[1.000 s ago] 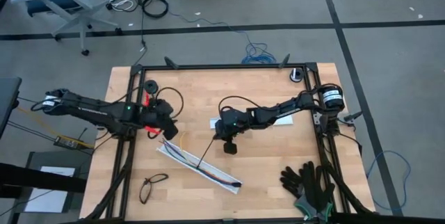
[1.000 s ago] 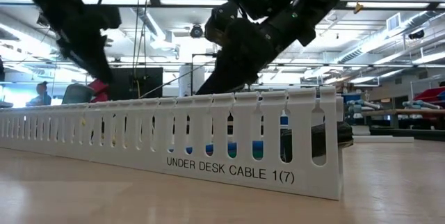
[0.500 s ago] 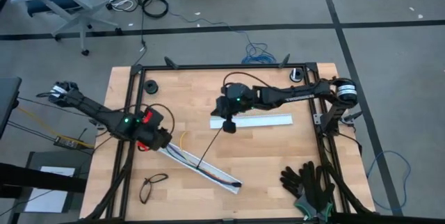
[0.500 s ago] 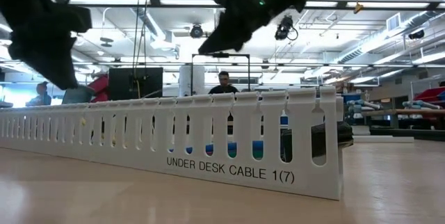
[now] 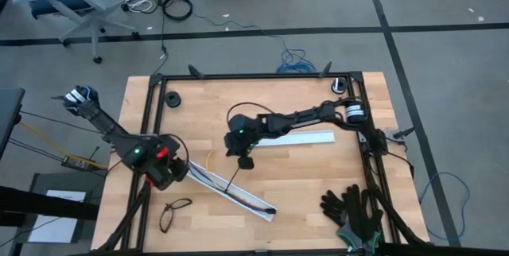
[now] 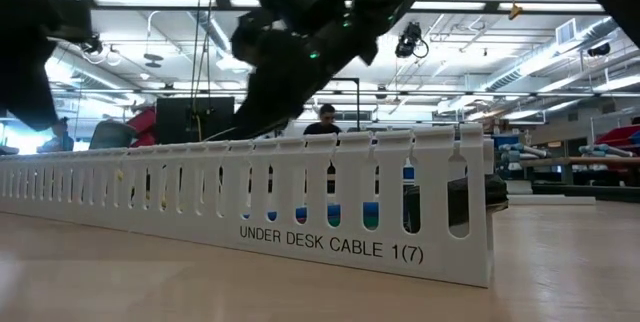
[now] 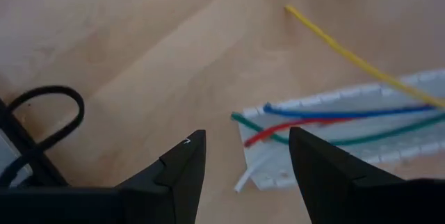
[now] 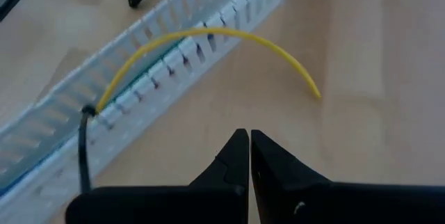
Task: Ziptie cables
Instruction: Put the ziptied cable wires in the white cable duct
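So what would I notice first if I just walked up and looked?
Probably the two black robot arms over the wooden table. The left gripper hangs open over the colourful cables lying in a long white rail, and one yellow wire arches out near the shut right gripper.

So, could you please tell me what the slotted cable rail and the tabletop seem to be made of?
The slotted cable rail looks like white moulded plastic, matt to slightly glossy: thin even fins, regular slots, and printed lettering on its side. The tabletop appears to be pale wood, probably laminated planks with a smooth satin finish, since parallel strips and grain show.
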Controlling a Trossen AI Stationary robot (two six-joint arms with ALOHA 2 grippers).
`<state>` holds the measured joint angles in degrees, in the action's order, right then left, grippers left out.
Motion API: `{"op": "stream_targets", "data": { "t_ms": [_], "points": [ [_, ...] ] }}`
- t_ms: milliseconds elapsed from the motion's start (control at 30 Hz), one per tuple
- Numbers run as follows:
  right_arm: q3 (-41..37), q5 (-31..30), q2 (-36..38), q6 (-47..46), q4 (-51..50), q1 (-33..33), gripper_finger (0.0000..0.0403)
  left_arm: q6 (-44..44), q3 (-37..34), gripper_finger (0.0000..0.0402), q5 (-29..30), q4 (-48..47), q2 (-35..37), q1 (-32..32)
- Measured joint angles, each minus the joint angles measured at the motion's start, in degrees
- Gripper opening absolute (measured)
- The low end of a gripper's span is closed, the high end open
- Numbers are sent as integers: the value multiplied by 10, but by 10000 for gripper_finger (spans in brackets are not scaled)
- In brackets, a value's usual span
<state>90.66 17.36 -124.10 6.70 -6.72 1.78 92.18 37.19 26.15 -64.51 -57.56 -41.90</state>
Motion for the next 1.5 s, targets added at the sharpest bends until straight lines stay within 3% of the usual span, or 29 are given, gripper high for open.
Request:
{"op": "stream_targets", "data": {
  "t_ms": [633, 933, 1100, 1200, 1333, 1500],
  "points": [
    [275, 34, -224, 8, -53, -12, 0, 40, 2, 143, -19, -3, -6, -62],
    [291, 45, -231, -7, 204, -18, 0, 96, 23, 142, 35, -5, -6, -139],
    [294, 119, -231, -38, 182, -21, 0, 134, 60, 142, 69, -46, -6, -179],
    [294, 68, -231, 0, 138, -30, 0, 150, 74, 142, 93, -66, -8, -193],
    [294, -11, -230, 28, 183, -41, 0, 165, 78, 142, 103, -76, -10, -197],
    [294, -23, -227, 35, 206, -45, 0, 168, 78, 142, 128, -70, -20, -197]
  ]
}}
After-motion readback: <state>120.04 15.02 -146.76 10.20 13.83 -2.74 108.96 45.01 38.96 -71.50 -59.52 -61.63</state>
